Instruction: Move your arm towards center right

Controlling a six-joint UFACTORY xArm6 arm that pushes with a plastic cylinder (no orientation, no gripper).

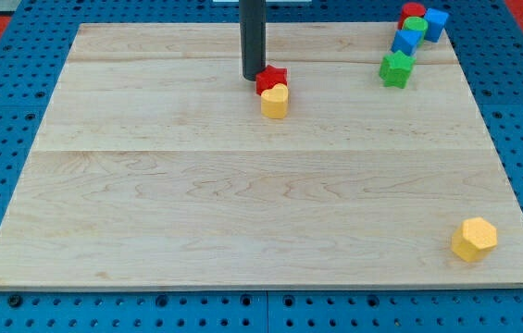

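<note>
My tip [253, 78] rests on the wooden board [196, 203] near the view's top centre. It stands just left of a red star-shaped block [271, 79], touching or nearly touching it. A yellow block [275, 102] sits right below the red star, against it. The rod rises straight up out of the view's top.
At the view's top right is a cluster: a red block [412, 12], a green round block [416, 26], a blue block [436, 23], another blue block [406, 41] and a green star [395, 69]. A yellow hexagonal block [475, 239] lies at the bottom right. Blue pegboard surrounds the board.
</note>
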